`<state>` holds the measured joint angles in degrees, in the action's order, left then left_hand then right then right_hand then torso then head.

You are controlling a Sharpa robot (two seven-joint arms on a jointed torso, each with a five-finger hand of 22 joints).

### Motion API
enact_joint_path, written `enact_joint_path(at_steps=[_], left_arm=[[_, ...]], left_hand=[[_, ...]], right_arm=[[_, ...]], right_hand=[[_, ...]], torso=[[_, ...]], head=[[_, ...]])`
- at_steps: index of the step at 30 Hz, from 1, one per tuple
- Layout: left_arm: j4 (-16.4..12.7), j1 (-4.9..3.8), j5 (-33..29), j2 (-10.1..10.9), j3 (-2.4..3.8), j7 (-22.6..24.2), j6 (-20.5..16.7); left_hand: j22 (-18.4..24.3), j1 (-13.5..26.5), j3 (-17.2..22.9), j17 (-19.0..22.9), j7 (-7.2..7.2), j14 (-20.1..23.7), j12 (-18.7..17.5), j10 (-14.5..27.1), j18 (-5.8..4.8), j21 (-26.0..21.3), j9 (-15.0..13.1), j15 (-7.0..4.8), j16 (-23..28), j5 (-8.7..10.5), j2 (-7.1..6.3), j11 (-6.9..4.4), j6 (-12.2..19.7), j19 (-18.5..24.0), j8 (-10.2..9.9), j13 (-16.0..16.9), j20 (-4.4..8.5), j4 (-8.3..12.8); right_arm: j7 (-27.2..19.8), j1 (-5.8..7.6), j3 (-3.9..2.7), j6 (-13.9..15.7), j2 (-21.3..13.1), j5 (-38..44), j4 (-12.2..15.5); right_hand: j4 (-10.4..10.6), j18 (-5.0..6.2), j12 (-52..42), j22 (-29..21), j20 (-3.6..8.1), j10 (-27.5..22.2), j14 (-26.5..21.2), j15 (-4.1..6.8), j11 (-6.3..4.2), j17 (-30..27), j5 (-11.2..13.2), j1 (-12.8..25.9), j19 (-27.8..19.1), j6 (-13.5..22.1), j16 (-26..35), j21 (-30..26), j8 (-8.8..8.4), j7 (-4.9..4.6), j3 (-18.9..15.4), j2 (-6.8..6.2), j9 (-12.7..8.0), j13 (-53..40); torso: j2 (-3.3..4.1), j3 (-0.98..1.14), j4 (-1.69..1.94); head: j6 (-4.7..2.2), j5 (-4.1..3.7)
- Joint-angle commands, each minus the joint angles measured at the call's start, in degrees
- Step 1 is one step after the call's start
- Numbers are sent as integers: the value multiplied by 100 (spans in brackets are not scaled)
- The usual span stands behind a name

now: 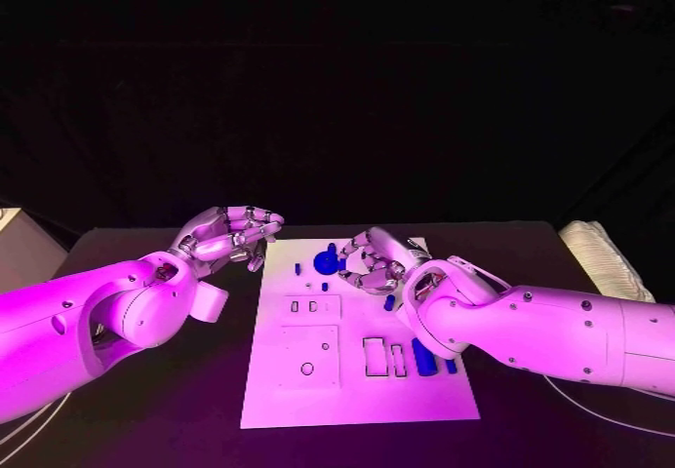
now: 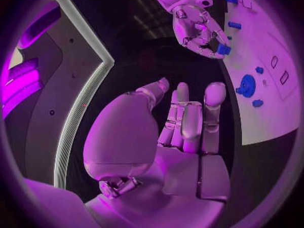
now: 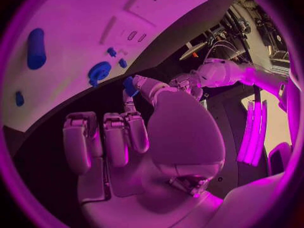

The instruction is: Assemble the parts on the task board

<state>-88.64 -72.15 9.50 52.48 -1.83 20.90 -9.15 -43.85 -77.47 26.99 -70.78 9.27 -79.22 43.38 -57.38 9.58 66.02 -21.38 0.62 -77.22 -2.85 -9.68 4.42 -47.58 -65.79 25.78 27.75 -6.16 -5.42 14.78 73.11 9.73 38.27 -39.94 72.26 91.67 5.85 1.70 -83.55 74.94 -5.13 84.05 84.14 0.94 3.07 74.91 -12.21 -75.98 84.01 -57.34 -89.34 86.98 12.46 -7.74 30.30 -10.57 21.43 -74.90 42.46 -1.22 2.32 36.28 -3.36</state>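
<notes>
White task board (image 1: 282, 390) lies mid-table, blue parts scattered at its far end | right hand (image 1: 375, 261) hovers there — pinching a small blue part (image 2: 223, 49), likely to seat it | left hand (image 1: 228, 236) empty, fingers loosely curled, waits beside the board.

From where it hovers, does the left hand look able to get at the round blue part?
Probably yes: the left hand is empty beside the board, nothing between it and the round blue part.

We count 1 white task board (image 1: 359, 390) on 1 black worktop (image 1: 155, 429), and 2 hands above it: the left hand (image 1: 232, 234) and the right hand (image 1: 377, 261). We see 1 round blue part (image 1: 327, 261).
</notes>
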Motion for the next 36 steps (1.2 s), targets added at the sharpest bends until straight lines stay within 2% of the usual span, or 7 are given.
enact_joint_path(at_steps=[1,3,8,11,16,27,36], left_arm=[[-15,-2,150,-20,1,-132,-33],[-18,-2,202,-30,1,-168,-23],[-36,-2,273,-47,1,-247,6],[-43,-2,313,-53,1,-317,33],[-53,-2,481,-54,1,-548,184],[-63,-3,579,-63,1,-636,273],[-72,-3,605,-47,1,-598,281]], left_hand=[[-248,-3,19,-264,-15,-155,264,78,-132,173,-42,-3,-218,2,14,-1,27,-142,77,153,6,-66],[-655,1,38,-727,-18,-455,501,61,-201,431,-67,-13,-569,3,8,-16,60,-379,128,276,16,-86],[-1065,11,63,-1039,-21,-642,721,27,-273,685,-84,-25,-789,3,6,-20,83,-616,169,377,28,-116],[-1294,6,78,-1198,-26,-727,775,25,-314,817,-88,-29,-885,3,7,-24,82,-745,183,399,33,-121],[-2103,34,145,-1584,-32,-938,885,19,-464,1261,-76,-66,-1101,1,1,-41,140,-1261,173,429,86,-166],[-1777,24,308,-1505,-32,-912,741,189,-413,1087,-69,-83,-1036,0,-7,-43,192,-1273,162,321,120,-175],[-1702,12,348,-1477,-20,-898,696,226,-404,1038,-71,-71,-1015,1,-21,-31,203,-1244,167,289,111,-156]], right_arm=[[361,-78,4,67,108,556,-6],[422,-130,7,36,185,664,-14],[532,-246,19,-21,349,847,-52],[574,-310,26,-58,428,927,-92],[617,-385,34,-83,519,1068,-164],[628,-502,39,-95,655,1234,-322],[660,-530,40,-171,682,1293,-398]], right_hand=[[-6,-71,-15,1200,58,77,558,44,-31,1392,-47,76,440,26,-13,-24,25,21,-41,-17,3,-956],[-4,-70,-18,1199,59,80,560,44,-30,1402,-49,82,439,27,-17,-25,26,21,-42,-19,3,-959],[-4,-70,-24,1198,59,85,559,44,-30,1399,-50,85,439,27,-16,-26,27,21,-42,-19,3,-964],[-4,-70,-24,1198,59,85,559,44,-30,1399,-50,85,439,27,-16,-26,27,21,-42,-19,3,-964],[-6,-69,-20,1194,59,82,559,44,-31,1395,-53,87,437,26,-14,-31,29,23,-41,-20,3,-960],[-8,-68,-18,1191,60,81,557,45,-33,1389,-58,88,435,25,-12,-34,31,25,-40,-22,4,-959],[-12,-65,-10,1183,62,75,557,47,-34,1388,-58,110,432,27,-11,-43,38,25,-47,-40,5,-952]], torso=[[3,5,16],[8,2,23],[9,5,21],[11,4,28],[11,10,24],[15,15,12],[7,5,4]], head=[[16,28],[26,18],[67,53],[46,67],[74,81],[79,131],[144,126]])
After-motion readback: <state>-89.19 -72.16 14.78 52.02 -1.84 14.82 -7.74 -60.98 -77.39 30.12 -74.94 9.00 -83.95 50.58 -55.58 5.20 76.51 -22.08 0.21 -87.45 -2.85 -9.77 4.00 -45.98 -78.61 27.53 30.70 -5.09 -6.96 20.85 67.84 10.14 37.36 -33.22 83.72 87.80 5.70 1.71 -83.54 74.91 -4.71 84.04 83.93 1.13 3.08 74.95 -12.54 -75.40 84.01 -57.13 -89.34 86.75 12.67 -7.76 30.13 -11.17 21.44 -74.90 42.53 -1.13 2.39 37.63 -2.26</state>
